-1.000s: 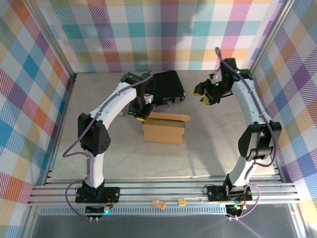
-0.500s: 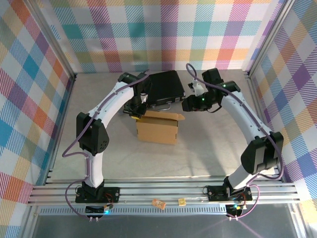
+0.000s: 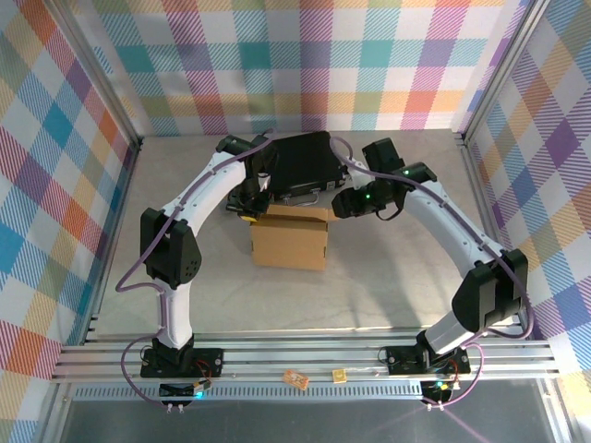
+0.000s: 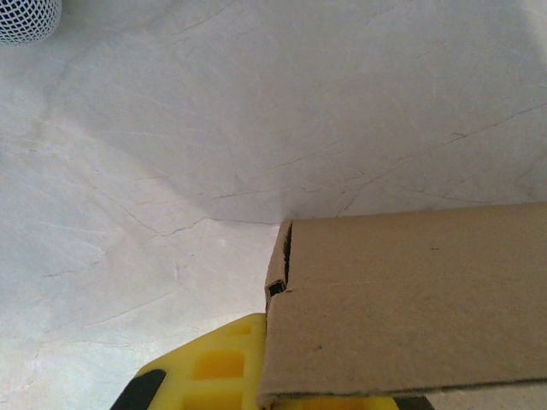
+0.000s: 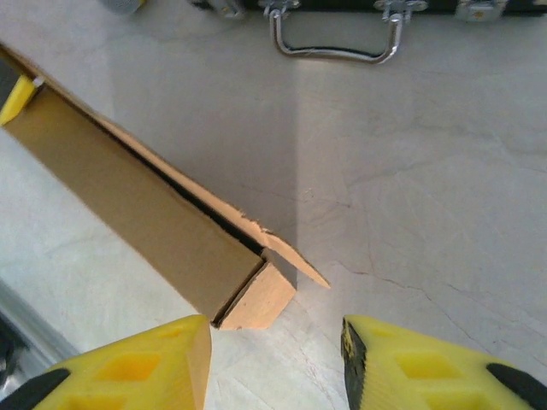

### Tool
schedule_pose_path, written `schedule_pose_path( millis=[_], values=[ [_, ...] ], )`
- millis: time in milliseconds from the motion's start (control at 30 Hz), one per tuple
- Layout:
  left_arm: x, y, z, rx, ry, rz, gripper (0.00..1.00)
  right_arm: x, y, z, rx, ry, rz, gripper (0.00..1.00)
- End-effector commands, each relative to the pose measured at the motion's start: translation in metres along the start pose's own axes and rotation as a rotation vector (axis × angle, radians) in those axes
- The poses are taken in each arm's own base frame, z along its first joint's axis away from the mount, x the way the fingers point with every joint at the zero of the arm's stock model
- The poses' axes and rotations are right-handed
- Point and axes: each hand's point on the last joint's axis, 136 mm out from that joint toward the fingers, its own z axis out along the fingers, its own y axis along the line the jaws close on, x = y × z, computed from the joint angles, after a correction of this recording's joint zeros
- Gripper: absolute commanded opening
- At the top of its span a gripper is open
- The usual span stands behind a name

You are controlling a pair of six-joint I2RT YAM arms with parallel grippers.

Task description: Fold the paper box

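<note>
Cardboard hides most of left gripper (image 3: 251, 205), clamped on paper box (image 3: 289, 242) edge; right gripper (image 5: 275, 363) open, empty.

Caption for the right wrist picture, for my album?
Open right claw hovers by a loose corner flap of the paper box, black case beyond.

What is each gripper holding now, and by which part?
The left gripper pinches the paper box by its far left edge; the right gripper is open and empty.
</note>
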Motion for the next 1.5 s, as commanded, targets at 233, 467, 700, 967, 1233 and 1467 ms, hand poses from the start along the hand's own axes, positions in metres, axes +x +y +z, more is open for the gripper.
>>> schedule_pose_path(
  millis=[233, 467, 700, 967, 1233, 1467],
  values=[
    [0.0, 0.006, -0.004, -0.004, -0.029, -0.025, 0.0, -0.006, -0.003, 0.013, -0.028, 0.026, -0.228, 0.44],
    [-0.001, 0.007, -0.004, -0.005, -0.03, -0.024, 0.0, -0.008, -0.001, 0.033, -0.105, 0.133, -0.23, 0.46],
    [-0.002, 0.009, -0.004, -0.009, -0.031, -0.027, 0.0, 0.004, 0.004, 0.039, -0.158, 0.183, -0.18, 0.37],
    [-0.003, 0.009, -0.004, -0.009, -0.033, -0.03, 0.0, -0.002, 0.004, 0.031, -0.131, 0.18, -0.151, 0.2],
    [-0.003, 0.008, -0.004, -0.003, -0.037, -0.036, 0.0, -0.002, 0.0, 0.032, -0.089, 0.202, -0.134, 0.21],
    [-0.003, 0.008, -0.005, -0.003, -0.037, -0.035, 0.0, -0.017, -0.006, 0.024, -0.027, 0.126, -0.194, 0.42]
  ],
)
